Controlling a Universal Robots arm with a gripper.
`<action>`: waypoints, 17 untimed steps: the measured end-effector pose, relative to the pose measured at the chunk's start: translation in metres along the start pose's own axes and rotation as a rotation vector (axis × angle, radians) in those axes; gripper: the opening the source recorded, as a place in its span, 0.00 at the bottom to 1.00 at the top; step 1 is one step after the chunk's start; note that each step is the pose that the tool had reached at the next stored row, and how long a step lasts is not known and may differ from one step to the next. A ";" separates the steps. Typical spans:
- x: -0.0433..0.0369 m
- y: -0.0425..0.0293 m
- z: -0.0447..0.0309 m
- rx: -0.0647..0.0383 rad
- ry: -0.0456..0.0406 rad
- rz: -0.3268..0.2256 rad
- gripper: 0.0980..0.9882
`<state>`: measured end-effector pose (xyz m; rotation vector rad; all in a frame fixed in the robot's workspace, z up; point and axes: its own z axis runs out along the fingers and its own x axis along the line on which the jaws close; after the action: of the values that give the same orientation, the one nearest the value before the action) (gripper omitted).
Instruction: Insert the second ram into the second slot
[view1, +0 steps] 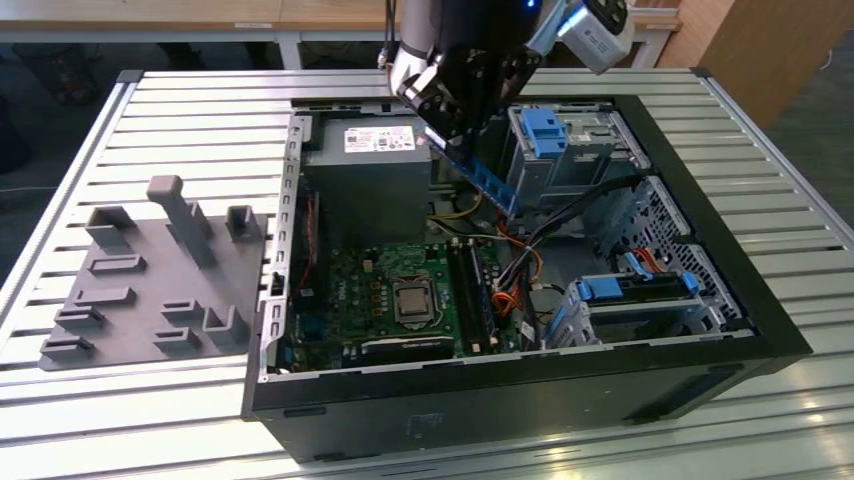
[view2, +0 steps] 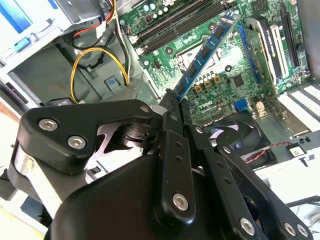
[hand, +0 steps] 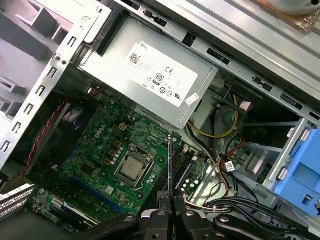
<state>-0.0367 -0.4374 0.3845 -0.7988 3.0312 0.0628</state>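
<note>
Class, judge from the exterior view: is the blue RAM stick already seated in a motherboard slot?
No, the gripper holds the second ram in the air above the motherboard.

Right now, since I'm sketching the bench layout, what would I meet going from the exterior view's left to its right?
Grey fixture plate → power supply → second ram, held in the gripper → blue drive-bay bracket → case wall.

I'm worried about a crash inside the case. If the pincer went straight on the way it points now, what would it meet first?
The second ram shut in the pincer leads, so it would likely touch the motherboard first, near the memory slots; depth is unclear.
</note>
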 end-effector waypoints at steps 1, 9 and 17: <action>0.0000 0.0000 0.0001 0.000 -0.0004 0.009 0.04; 0.0000 0.0000 0.0004 0.002 -0.0029 0.083 0.04; 0.0000 0.0000 0.0007 0.003 -0.0058 0.165 0.04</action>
<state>-0.0367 -0.4373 0.3838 -0.5456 3.0838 0.0605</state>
